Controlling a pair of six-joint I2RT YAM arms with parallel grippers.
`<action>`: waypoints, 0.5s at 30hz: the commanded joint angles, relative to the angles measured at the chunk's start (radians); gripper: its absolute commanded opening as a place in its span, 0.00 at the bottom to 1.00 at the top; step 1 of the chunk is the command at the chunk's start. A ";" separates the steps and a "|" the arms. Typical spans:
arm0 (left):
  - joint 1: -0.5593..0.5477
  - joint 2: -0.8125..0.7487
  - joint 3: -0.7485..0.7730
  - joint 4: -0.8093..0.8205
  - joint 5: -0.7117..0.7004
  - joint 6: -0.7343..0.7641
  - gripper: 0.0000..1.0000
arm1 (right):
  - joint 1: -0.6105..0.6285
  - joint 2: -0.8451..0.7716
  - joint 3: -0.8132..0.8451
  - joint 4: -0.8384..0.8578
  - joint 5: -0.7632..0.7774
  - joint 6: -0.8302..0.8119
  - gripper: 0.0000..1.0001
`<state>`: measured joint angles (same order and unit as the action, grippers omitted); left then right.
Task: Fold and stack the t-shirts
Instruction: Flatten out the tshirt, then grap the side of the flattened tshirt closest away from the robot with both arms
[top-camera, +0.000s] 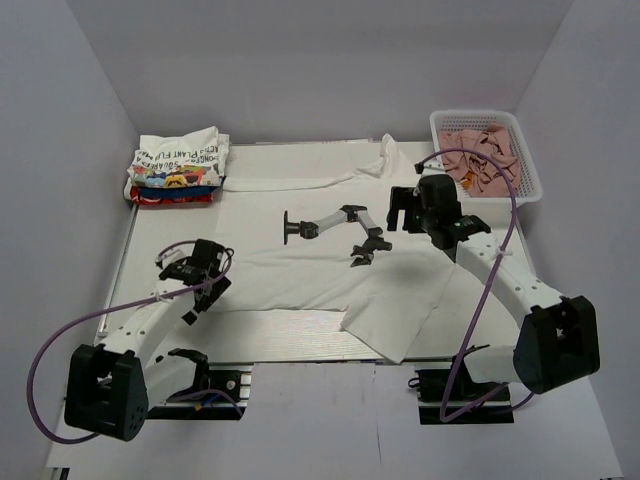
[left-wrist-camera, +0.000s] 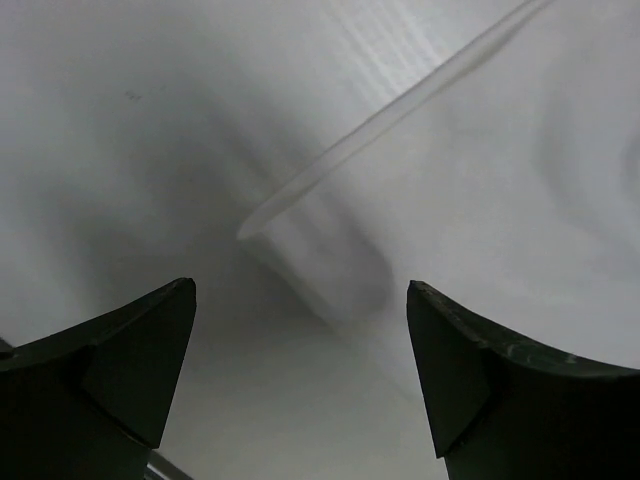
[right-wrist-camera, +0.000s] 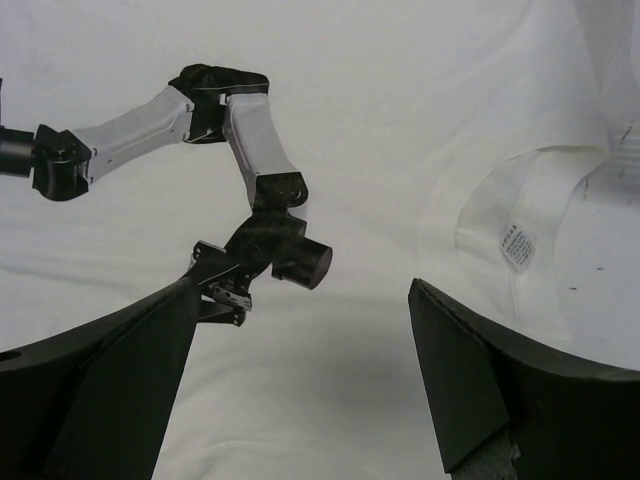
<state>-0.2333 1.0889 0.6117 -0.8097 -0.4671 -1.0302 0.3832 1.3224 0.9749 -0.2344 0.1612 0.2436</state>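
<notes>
White cotton, big robot-arm-print t-shirt lies spread on the bench, and I'd say the fold is only starting. Left gripper hovers wide over its left hem, right gripper wide by its collar. Next, I reckon: pinch edges, fold across.

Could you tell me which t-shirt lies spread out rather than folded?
The large white cotton t-shirt with a robot arm print, flat across the table; the other printed and red ones sit folded in a far-left stack.
</notes>
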 joint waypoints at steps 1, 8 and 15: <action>0.015 -0.049 -0.045 -0.054 -0.033 -0.115 0.95 | 0.016 -0.014 -0.002 -0.006 0.056 -0.003 0.90; 0.025 -0.093 -0.164 0.029 -0.001 -0.145 0.72 | 0.028 -0.012 -0.033 -0.003 0.060 0.028 0.90; 0.034 -0.008 -0.124 0.083 0.002 -0.126 0.72 | 0.054 -0.063 -0.059 -0.049 0.075 0.025 0.90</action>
<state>-0.2054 1.0489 0.4648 -0.7914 -0.4675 -1.1481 0.4213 1.3071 0.9321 -0.2607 0.2115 0.2592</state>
